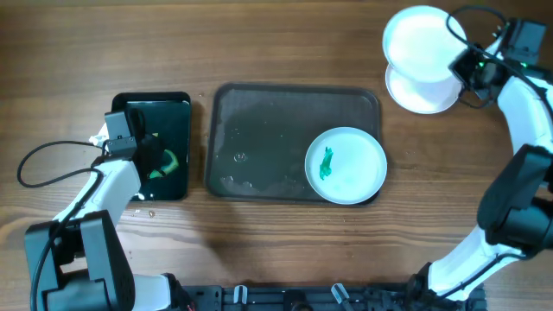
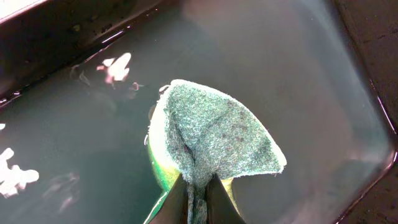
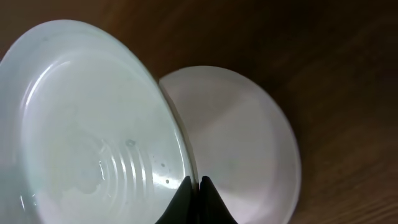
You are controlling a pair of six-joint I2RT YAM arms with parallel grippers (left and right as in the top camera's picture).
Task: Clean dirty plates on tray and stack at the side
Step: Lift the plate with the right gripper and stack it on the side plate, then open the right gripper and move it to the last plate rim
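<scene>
Overhead looks straight down on the whole tabletop (image 1: 285, 43) from well above; left wrist sits very close, peering past its pincer (image 2: 198, 190) into the small black tray (image 2: 323, 74) at overhead's left; right wrist, equally close and seemingly tilted, shares the far-right plates (image 3: 242, 143).

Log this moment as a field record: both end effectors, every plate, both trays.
left end effector: shut on the green sponge, over the black tray
right end effector: shut on the rim of the held plate, which is tilted
held plate: no smear visible; above the table plate
table plate: flat on the wood, far right, off both trays
dirty plate: right end of the grey tray, teal smear showing
grey tray: one plate on it
</scene>
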